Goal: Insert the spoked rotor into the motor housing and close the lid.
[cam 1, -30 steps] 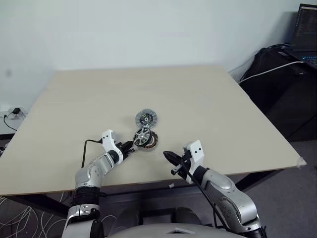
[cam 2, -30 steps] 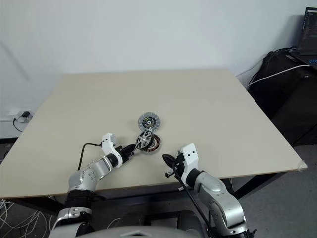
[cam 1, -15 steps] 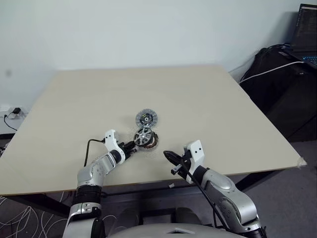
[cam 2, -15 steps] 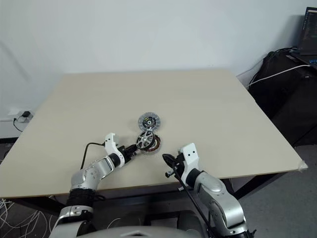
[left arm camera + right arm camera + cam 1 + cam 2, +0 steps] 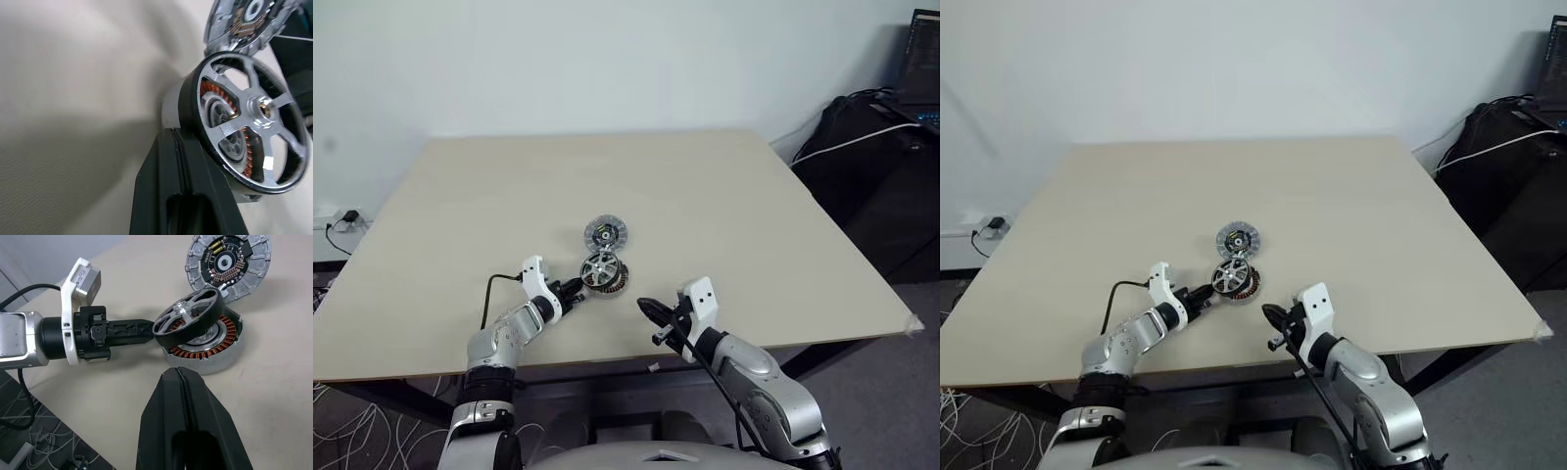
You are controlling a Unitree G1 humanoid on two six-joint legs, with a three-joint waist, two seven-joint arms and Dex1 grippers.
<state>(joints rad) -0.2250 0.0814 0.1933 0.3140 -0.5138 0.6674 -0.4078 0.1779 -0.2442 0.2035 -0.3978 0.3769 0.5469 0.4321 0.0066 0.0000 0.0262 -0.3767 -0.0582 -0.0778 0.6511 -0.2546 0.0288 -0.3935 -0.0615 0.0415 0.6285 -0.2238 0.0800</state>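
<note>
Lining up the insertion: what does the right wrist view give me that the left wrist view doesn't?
Right wrist view alone: most of the lid, dark face up on the table, apart from the motor housing; the spoked rotor tilted, one edge on the housing; the left hand at its rim. Both: windings seen through the spokes, rotor, housing, lid.

The spoked rotor (image 5: 188,317) hides part of the motor housing (image 5: 210,348); the lid (image 5: 247,22) is cut off by the left wrist view's edge.
</note>
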